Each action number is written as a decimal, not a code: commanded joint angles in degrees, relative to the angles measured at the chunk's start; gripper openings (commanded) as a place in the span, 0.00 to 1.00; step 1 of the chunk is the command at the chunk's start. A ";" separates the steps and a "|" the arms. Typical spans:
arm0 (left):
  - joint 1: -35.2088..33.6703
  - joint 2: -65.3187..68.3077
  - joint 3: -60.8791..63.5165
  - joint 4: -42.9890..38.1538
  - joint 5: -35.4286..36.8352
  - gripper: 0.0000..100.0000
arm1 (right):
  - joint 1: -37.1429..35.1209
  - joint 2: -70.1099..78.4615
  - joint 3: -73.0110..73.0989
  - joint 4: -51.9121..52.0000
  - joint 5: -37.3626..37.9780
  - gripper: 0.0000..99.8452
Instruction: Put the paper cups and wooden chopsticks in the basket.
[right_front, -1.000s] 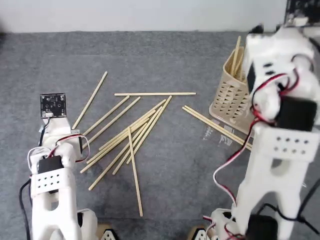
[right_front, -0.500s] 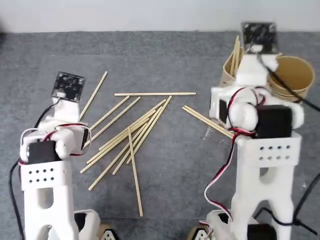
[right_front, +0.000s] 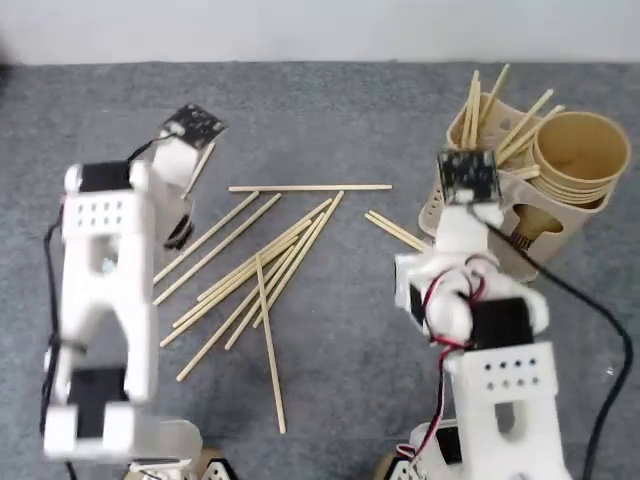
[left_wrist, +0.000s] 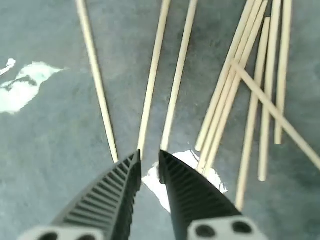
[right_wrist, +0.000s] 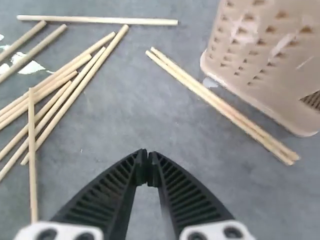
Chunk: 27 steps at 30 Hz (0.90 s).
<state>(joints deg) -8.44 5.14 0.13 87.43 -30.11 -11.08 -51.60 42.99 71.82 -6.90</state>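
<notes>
Several wooden chopsticks (right_front: 262, 262) lie fanned out over the grey mat, one of them crosswise (right_front: 310, 187) farther back. A pair (right_front: 395, 230) rests beside the beige basket (right_front: 450, 205), which holds stacked paper cups (right_front: 582, 152) and a few upright chopsticks (right_front: 472, 105). My left gripper (left_wrist: 150, 156) hovers narrowly open with nothing between its fingers, its tips just short of the ends of two chopsticks (left_wrist: 150, 90). My right gripper (right_wrist: 147, 155) is shut and empty over bare mat, short of the pair (right_wrist: 220, 105) and the basket (right_wrist: 265, 60).
A pale wall borders the mat's far edge (right_front: 300, 62). White scuff marks (left_wrist: 22, 87) dot the mat. Bare mat (right_front: 350, 350) lies between the two arm bases, crossed by one lone chopstick (right_front: 268, 345).
The left arm has swung up and out toward the far left of the chopstick pile. The right arm has drawn back from over the basket, uncovering the cups.
</notes>
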 joint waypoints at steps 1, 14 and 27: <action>0.44 9.58 -14.02 2.73 -3.52 0.16 | -2.42 -4.79 5.80 -5.14 -4.13 0.01; 2.99 47.56 -54.73 13.10 -9.41 0.22 | -4.26 -6.90 12.22 -8.31 -7.03 0.01; 3.87 58.20 -61.67 13.10 -9.58 0.22 | -4.26 -6.90 13.10 -8.48 -7.03 0.01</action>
<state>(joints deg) -5.45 63.60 -59.65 99.74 -39.43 -15.21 -56.88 55.65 64.62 -13.23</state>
